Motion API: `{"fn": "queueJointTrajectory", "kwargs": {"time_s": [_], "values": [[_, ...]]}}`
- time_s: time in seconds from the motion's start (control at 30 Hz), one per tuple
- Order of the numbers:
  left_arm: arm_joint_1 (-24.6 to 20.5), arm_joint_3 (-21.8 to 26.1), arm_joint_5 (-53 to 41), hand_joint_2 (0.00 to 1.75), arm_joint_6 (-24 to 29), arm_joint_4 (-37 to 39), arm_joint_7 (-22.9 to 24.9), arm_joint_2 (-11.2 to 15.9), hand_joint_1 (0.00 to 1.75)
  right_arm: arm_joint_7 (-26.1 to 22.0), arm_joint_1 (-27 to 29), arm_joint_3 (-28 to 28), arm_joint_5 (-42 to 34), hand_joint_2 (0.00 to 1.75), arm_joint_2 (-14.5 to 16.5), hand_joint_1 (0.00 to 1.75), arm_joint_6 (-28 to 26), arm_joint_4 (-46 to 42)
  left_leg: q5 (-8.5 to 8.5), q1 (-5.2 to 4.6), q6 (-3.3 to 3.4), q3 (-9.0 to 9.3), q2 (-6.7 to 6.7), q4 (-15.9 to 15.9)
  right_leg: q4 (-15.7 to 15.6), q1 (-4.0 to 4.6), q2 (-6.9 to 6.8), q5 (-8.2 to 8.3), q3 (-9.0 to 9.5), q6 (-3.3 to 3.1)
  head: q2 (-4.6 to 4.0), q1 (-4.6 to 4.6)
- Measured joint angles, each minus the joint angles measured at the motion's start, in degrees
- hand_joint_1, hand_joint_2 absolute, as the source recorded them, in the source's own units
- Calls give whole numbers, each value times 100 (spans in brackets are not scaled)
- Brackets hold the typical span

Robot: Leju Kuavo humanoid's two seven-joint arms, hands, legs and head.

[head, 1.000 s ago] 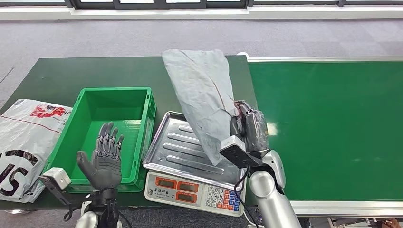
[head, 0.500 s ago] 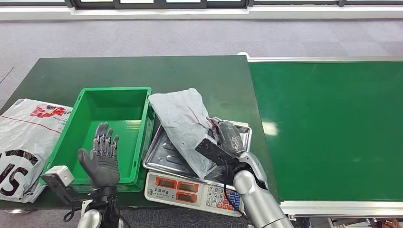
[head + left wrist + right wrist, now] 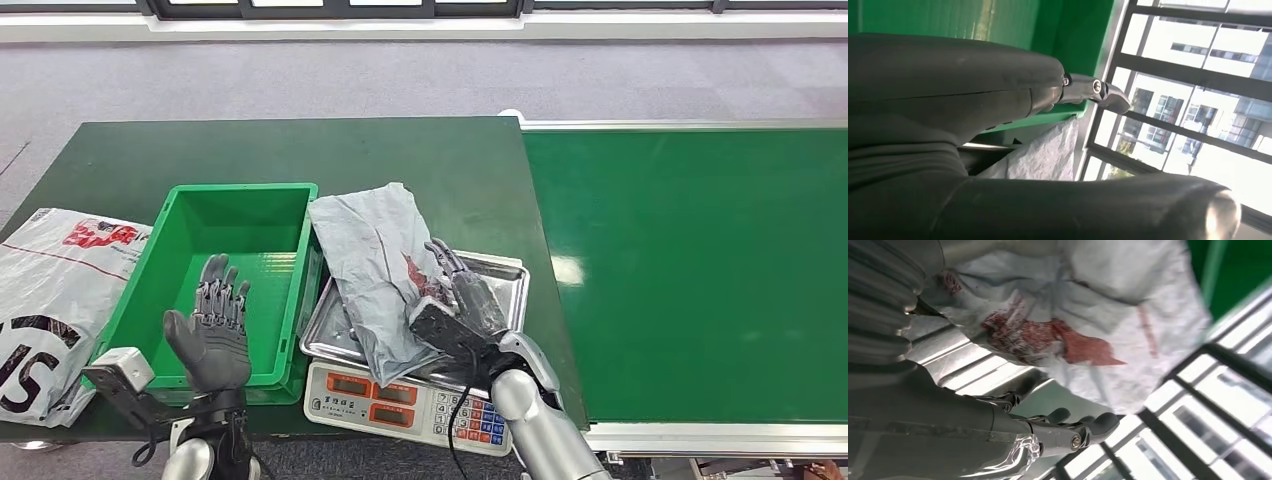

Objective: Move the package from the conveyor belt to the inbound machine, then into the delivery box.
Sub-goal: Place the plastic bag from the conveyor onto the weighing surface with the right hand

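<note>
The grey plastic package (image 3: 375, 265) lies on the steel tray (image 3: 500, 285) of the inbound scale (image 3: 400, 395), its left edge lapping against the green delivery box (image 3: 250, 195). A red patch shows on it in the right wrist view, on the package (image 3: 1088, 300). My right hand (image 3: 455, 300) rests on the tray at the package's right edge, with its fingers (image 3: 1083, 427) stretched out and bare tray (image 3: 963, 370) between them and the bag. My left hand (image 3: 215, 330) is raised over the box's front part, fingers spread, holding nothing.
The green conveyor belt (image 3: 700, 270) runs along the right with a metal rim. A white printed bag (image 3: 50, 290) lies at the table's left edge. The dark green table (image 3: 250, 150) stretches behind the box and scale.
My right hand has swung the package down from upright over the tray and laid it flat on the scale, then spread its fingers. My left hand has barely moved.
</note>
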Motion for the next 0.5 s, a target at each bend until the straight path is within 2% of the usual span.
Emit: {"fn": "queueJointTrajectory", "kwargs": {"time_s": [0.33,0.5], "values": [[12,6,-137,0,305,-73,-246,1,0,-481,487,14,-878,175,-255,0,725,-1249,0,-1,0,-2,-2,0,0,-1,-2,0,1,1,0,0],[31,11,-172,0,365,-93,-301,8,0,-258,673,8,-1128,175,-478,0,992,-1711,-1,-1,1,-2,-3,0,0,-1,-5,0,1,1,0,0]]}}
